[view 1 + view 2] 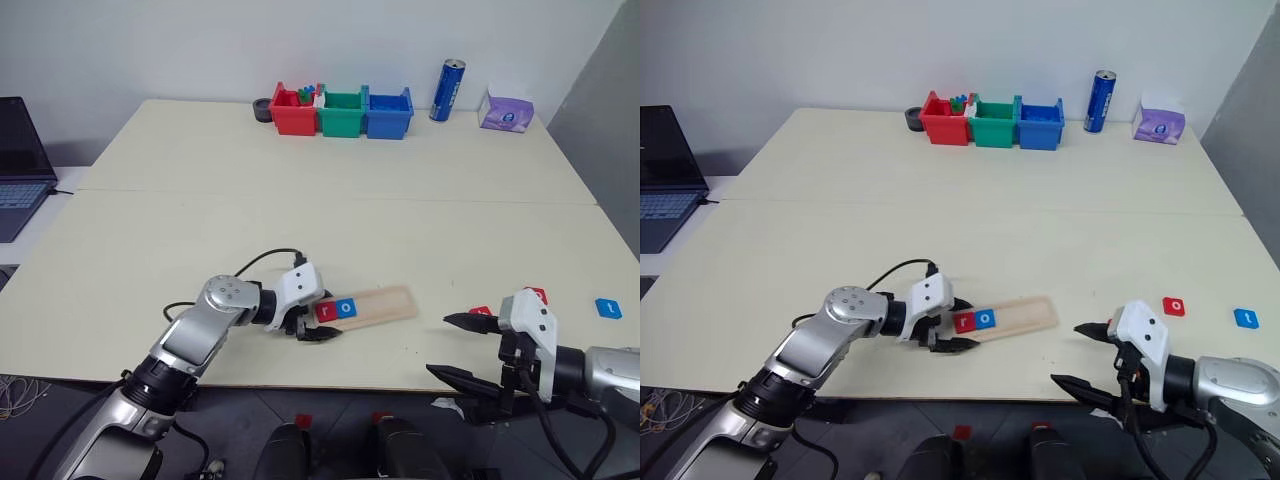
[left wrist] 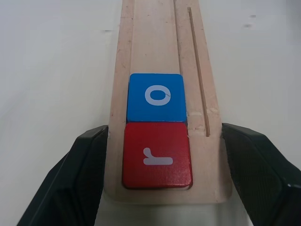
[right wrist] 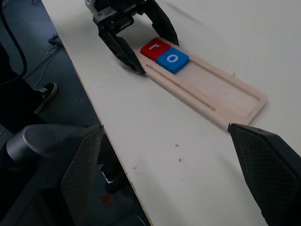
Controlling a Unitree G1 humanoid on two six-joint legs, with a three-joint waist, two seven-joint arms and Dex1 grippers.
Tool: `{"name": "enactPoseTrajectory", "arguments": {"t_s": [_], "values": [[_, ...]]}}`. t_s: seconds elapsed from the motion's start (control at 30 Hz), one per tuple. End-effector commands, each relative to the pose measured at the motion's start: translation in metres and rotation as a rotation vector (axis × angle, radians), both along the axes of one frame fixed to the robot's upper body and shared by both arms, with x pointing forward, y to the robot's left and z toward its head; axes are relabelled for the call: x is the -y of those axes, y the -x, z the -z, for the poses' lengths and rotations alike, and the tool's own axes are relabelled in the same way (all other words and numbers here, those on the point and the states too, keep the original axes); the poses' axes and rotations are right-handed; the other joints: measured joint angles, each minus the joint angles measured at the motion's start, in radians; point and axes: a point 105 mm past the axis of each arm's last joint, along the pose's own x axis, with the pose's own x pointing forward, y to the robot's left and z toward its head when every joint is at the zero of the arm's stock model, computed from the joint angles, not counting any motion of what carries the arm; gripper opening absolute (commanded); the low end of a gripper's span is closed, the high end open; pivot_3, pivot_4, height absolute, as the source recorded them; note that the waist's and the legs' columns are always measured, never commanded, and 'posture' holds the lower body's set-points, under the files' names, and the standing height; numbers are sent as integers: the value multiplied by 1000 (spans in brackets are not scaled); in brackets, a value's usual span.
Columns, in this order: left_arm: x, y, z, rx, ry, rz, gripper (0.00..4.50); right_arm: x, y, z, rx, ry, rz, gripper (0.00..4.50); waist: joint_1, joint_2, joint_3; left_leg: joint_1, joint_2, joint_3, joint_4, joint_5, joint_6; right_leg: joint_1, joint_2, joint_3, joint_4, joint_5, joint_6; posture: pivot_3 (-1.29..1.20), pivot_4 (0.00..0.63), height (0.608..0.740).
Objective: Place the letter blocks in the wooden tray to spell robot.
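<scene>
head views: a pale table [image 1: 300, 210] stands against a white wall, with red, green and blue bins [image 1: 342, 112], a blue can [image 1: 447, 90] and a laptop [image 1: 20, 165] around its edges.

left wrist view: the wooden tray [image 2: 155, 56] holds a red r block [image 2: 156, 155] touching a blue o block [image 2: 156, 96]. the left gripper [image 2: 162, 181] clamps the tray's end.

right wrist view: the right gripper [image 3: 174, 165] gapes wide, empty, near the tray's far end.

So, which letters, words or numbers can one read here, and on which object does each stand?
"r": red block, at the end of the wooden tray.
"o": blue block, next to it in the tray.
"o": loose red block.
"t": loose blue block.
Too small or blurred to read: blue can, purple box.
</scene>
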Motion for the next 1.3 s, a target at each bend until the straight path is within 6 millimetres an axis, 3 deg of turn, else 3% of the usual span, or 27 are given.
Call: {"name": "enactPoseTrajectory", "arguments": {"t_s": [0.03,0.6,0.63,0.67,0.8,1.0,1.3], "values": [[18,-1,-5,32,-12,132,3383,3,4,-7,49,30,0,4500,1,0,0,0,-1,0,0,0,0,0,0,0,0,0,0,0,150,740],[30,-5,6,43,-27,157,3383,13,4,-4,62,64,58,4500,-5,0,0,1,-1,1,1,0,0,0,1,0,1,0,0,0,150,740],[30,-6,6,41,-24,154,4128,13,4,-4,62,64,57,4500,-5,0,0,1,-1,1,1,0,0,0,1,1,1,0,0,0,150,740],[30,-5,6,44,-25,162,4404,13,3,-4,64,67,56,4500,-5,0,0,1,-1,1,1,0,0,0,1,0,1,0,0,0,150,740],[28,-7,4,71,-21,159,4482,13,3,-4,65,87,42,4500,-5,0,0,1,-1,1,1,0,0,0,1,0,1,0,0,0,150,740],[28,-14,-5,135,24,142,4482,14,0,-11,83,77,46,4500,-5,0,0,1,-1,1,1,0,0,0,1,0,1,0,0,0,150,740],[15,-12,-33,165,155,102,4482,47,-14,-12,131,156,155,4500,-5,0,0,0,0,1,1,0,0,0,1,0,1,0,0,0,150,740]]}}
